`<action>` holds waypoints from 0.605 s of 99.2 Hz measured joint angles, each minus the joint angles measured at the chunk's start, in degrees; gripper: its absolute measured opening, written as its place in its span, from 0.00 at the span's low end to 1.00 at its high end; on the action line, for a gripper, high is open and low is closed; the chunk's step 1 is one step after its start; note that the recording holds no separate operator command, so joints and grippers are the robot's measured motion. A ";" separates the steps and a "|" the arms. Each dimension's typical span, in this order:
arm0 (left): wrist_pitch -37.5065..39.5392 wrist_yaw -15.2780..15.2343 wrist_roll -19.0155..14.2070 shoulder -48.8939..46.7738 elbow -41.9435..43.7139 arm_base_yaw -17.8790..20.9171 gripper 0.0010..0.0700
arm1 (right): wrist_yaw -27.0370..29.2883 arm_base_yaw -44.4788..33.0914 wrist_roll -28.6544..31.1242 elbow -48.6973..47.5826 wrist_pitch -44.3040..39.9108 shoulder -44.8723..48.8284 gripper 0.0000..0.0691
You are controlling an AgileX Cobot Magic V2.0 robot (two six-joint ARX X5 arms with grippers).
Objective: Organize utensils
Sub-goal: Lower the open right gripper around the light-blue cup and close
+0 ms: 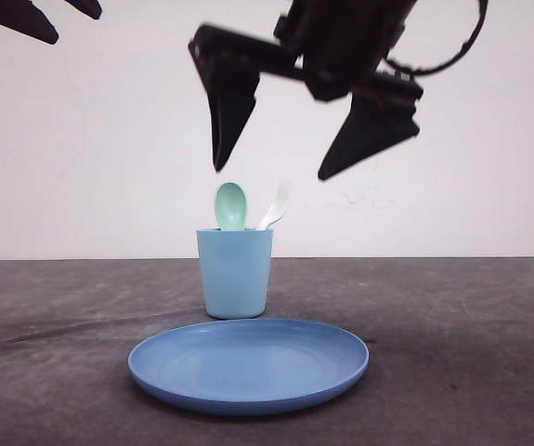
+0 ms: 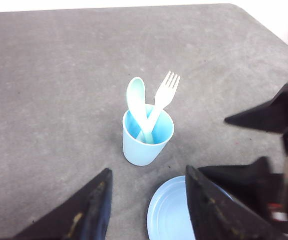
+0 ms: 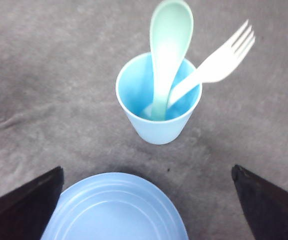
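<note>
The mint-green spoon [image 1: 230, 204] and the white fork [image 1: 278, 204] stand handle-down in the light blue cup [image 1: 235, 274], their heads sticking out above the rim. My right gripper [image 1: 270, 172] hangs open just above them, holding nothing. In the right wrist view the spoon [image 3: 170, 35] and fork [image 3: 224, 57] lean apart inside the cup [image 3: 156, 127], ahead of the wide-open right gripper [image 3: 146, 170]. My left gripper [image 1: 71, 26] is high at the far left, open and empty; its wrist view shows the left gripper [image 2: 148, 172] well short of the spoon [image 2: 136, 95] and fork [image 2: 166, 92].
A round blue plate [image 1: 248, 364] lies on the dark grey table [image 1: 471, 353], just in front of the cup and bare. The table's far edge meets a white wall. In the left wrist view the right gripper's black fingers [image 2: 264, 117] hang beside the cup [image 2: 144, 145].
</note>
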 joint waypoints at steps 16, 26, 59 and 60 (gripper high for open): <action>0.00 0.00 0.00 0.00 0.00 0.00 0.38 | -2.29 -0.90 3.72 0.00 2.14 5.31 0.99; -0.02 0.00 0.00 0.00 0.00 0.00 0.38 | -3.21 -1.62 5.25 -0.02 4.68 8.20 0.99; -0.09 0.00 0.00 0.00 0.00 0.02 0.38 | -8.76 -5.66 6.21 1.25 11.15 15.54 0.99; -0.07 0.00 0.00 0.00 0.00 0.00 0.38 | -8.81 -5.77 6.21 1.49 11.10 15.87 0.99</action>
